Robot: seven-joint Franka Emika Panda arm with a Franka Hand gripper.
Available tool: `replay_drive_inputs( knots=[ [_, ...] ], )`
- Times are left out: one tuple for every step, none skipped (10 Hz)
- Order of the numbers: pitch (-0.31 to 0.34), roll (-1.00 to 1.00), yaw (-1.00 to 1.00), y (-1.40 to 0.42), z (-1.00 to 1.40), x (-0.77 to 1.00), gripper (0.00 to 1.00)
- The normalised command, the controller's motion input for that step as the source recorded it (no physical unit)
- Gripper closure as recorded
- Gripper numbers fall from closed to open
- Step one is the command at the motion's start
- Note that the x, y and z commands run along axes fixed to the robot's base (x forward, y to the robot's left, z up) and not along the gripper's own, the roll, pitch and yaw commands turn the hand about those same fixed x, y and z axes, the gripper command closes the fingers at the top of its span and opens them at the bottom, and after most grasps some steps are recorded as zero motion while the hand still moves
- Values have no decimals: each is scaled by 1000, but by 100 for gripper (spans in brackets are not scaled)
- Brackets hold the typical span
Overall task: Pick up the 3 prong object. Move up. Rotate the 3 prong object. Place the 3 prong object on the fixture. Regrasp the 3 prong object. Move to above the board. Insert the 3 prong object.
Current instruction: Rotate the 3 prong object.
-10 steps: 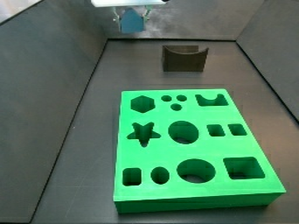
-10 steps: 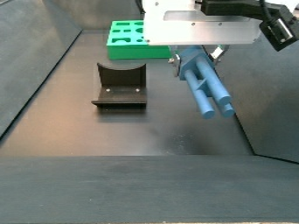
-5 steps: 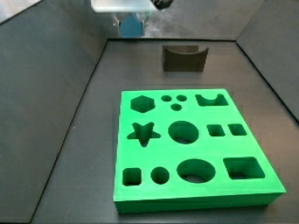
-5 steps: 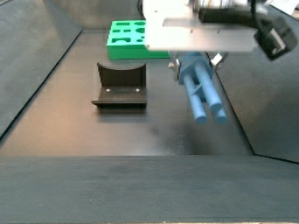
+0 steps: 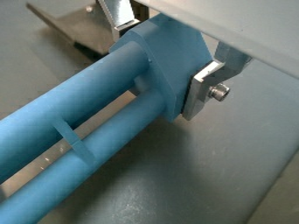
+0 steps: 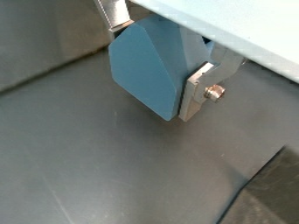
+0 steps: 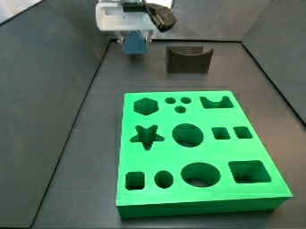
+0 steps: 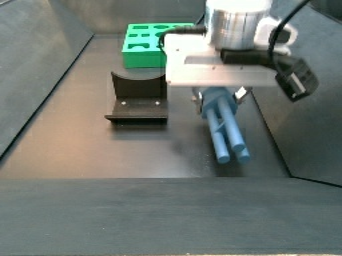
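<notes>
The gripper [image 8: 218, 93] pinches the blue piece [image 8: 225, 127], seemingly mid-rotation; next it gets set on the table beside the fixture [image 8: 136, 97].

Gripper [image 8: 221, 95] up off the bench, wrist roughly level; jaws clamped on the 3 prong object [image 8: 225, 128], silver fingers [image 5: 212, 79] flat against its sides in both wrist views.
</notes>
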Motion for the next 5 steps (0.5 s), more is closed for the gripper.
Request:
replay_drive_inputs(
  knots=[
    [-31, -72, 10, 6, -426, 38, 100],
    [-37, -76, 10, 8, -336, 40, 100],
    [0, 0, 0, 0, 0, 0, 0],
    [0, 0, 0, 0, 1000, 0, 0],
    [5, -1, 0, 0, 1000, -3, 0]
  ],
)
